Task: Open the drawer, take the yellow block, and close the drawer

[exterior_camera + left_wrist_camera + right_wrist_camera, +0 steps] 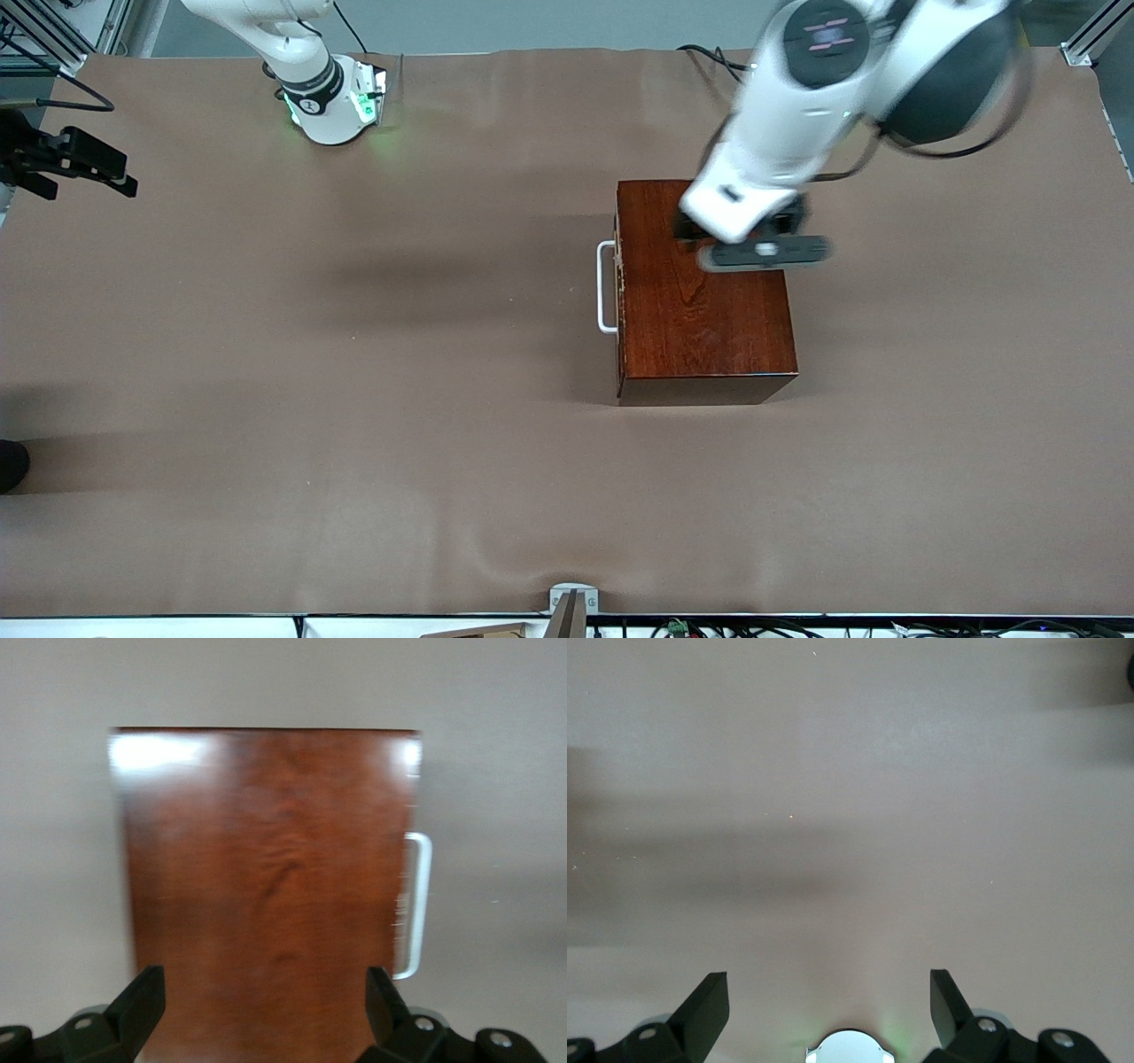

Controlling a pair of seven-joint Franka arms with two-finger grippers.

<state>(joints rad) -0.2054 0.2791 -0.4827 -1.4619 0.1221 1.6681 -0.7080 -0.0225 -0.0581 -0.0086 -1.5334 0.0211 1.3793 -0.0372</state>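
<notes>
Centre frame: box point(704, 297), drawer shut, handle point(606, 287) facing frame-left. Above: left gripper point(266, 1010), fingers spread, empty. Right gripper point(830, 1010) likewise, waiting. Advisable: hook handle squarely, pull straight.

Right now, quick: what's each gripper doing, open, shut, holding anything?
Left gripper: open, empty, over the mahogany box; drawer handle untouched.
Right gripper: open, empty, over bare table; that arm waits.
</notes>
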